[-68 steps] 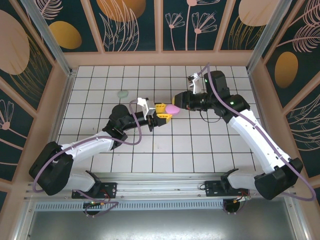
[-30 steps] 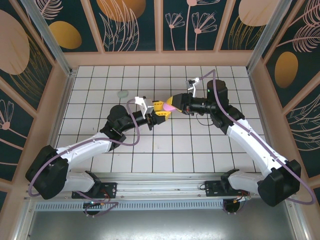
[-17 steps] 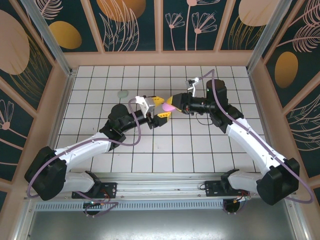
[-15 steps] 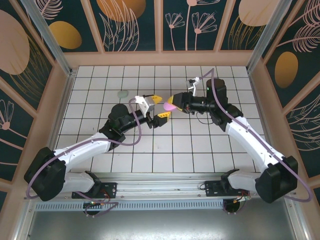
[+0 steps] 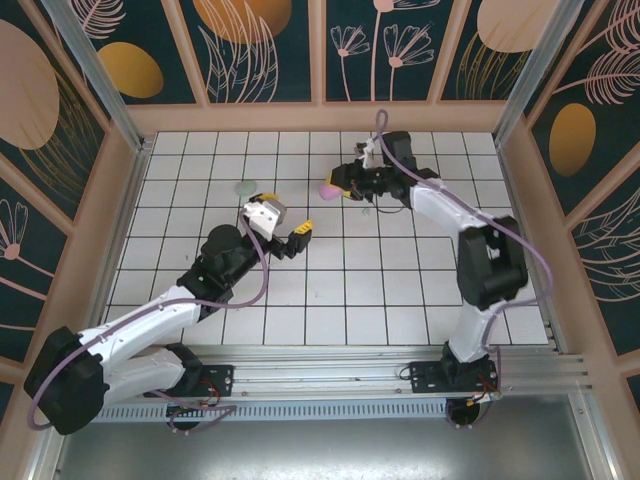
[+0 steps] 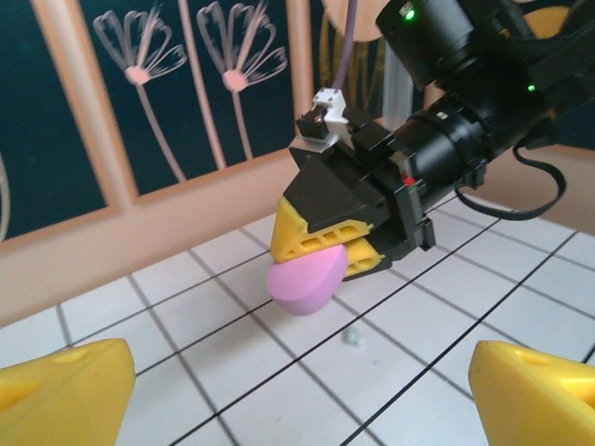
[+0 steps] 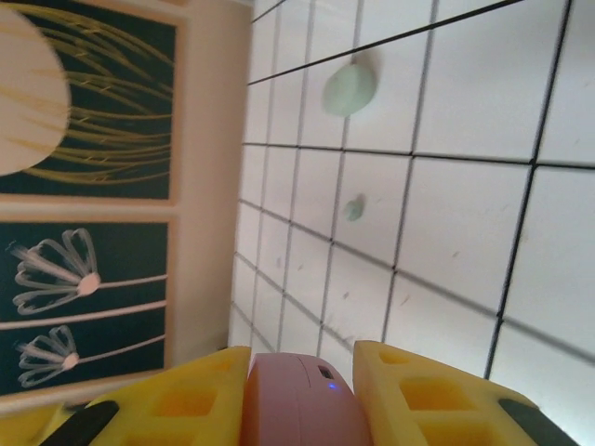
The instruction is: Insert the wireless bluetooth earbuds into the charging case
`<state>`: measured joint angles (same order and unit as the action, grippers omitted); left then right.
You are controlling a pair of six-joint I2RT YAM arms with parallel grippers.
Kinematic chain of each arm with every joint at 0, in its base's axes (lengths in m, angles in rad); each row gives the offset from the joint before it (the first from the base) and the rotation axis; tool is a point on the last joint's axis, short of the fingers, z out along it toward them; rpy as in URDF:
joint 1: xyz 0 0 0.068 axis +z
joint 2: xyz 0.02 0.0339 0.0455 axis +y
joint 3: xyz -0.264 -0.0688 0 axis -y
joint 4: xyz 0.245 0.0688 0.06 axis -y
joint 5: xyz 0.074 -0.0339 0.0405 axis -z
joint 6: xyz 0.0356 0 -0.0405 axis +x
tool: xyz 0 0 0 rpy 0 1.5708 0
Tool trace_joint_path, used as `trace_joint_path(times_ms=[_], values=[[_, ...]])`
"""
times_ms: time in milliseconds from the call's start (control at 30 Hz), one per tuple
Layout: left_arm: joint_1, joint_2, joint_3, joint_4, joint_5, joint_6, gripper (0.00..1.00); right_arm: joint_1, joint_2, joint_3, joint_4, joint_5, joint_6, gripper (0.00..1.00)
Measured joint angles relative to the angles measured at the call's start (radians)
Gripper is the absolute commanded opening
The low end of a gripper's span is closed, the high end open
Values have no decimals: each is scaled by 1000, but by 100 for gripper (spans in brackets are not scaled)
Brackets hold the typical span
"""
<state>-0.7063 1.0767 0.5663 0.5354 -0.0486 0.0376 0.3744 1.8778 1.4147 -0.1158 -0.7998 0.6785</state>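
Left tool (image 6: 297, 409) drawn back, wide, right tool (image 7: 302, 400) clamping pink case (image 6: 305, 283), mint earbud (image 6: 351, 337) nearby

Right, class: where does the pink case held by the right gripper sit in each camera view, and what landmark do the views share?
Top external: pink case at upper middle of the tiled table, at the right gripper tip.
Left wrist: pink case near picture centre, over the tiles.
Right wrist: pink case at bottom edge, near the middle.
Shared landmark: the yellow fingers clamping it.
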Motion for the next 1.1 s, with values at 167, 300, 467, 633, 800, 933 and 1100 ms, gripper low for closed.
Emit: trace_joint_path(times_ms=[167,300,467,633,800,933,1100], values=[[55,-11,-19,-32,-47,-59,92,3,273,226,-52,38,-54,14],[101,-10,-19,-50,-39,-105,92,5,473,447,-113,53,-99,14],[128,8,-19,-70,-36,-142,91,5,631,621,-158,66,-132,14],[134,20,-19,-86,-30,-156,91,4,706,695,-190,65,-158,20],[136,22,-19,-95,-36,-164,91,3,706,716,-232,99,-199,29],[138,22,-19,-97,-43,-168,91,3,706,728,-259,122,-230,31],[138,21,-11,-146,-60,-174,91,4,706,765,-321,177,-263,37]])
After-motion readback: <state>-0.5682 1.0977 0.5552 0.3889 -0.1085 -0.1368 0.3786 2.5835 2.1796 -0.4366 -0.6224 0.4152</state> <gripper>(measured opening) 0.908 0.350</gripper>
